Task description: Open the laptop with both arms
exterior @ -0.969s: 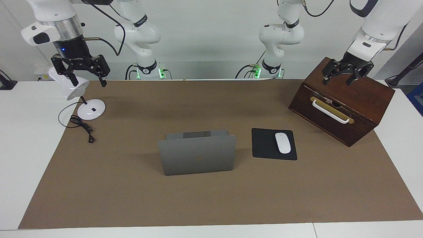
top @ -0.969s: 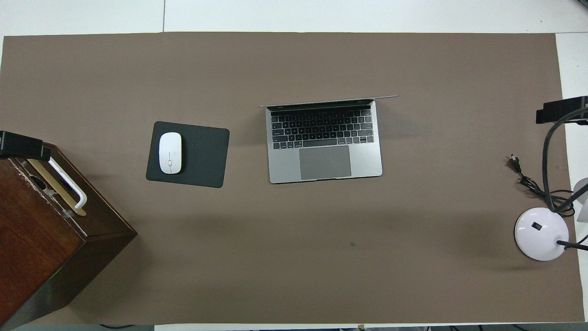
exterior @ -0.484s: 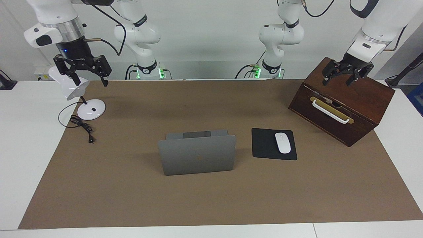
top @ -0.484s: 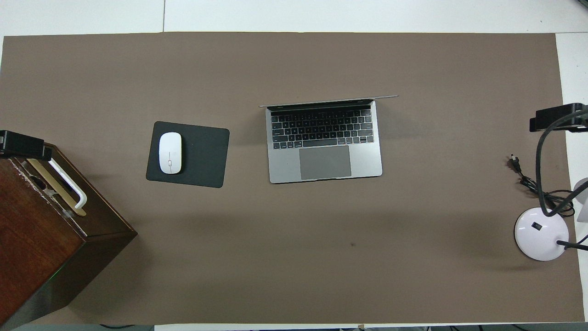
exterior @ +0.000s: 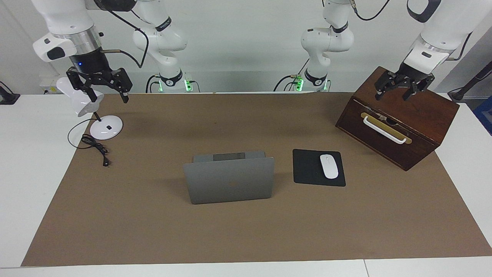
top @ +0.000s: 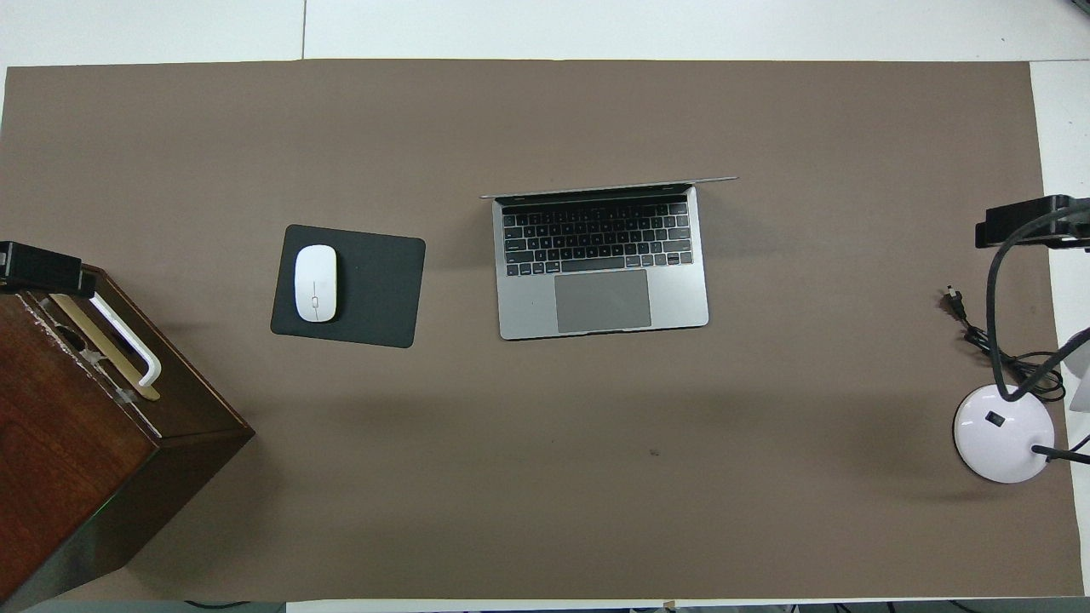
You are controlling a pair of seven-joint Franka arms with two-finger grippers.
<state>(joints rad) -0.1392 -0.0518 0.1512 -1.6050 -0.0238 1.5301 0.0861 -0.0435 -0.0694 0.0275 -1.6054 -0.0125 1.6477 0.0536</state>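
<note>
Brown mat [exterior: 153, 231]: laptop [exterior: 229, 185] open, keyboard only overhead; both jaws released, raised.

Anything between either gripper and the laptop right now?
Yes, the mouse and its pad, on the left gripper's side. The laptop stands open mid-mat; the left gripper hangs over the wooden box, the right gripper over the lamp.

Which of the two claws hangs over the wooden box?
The left gripper, over the wooden box; the right gripper hangs by the white lamp instead.
</note>
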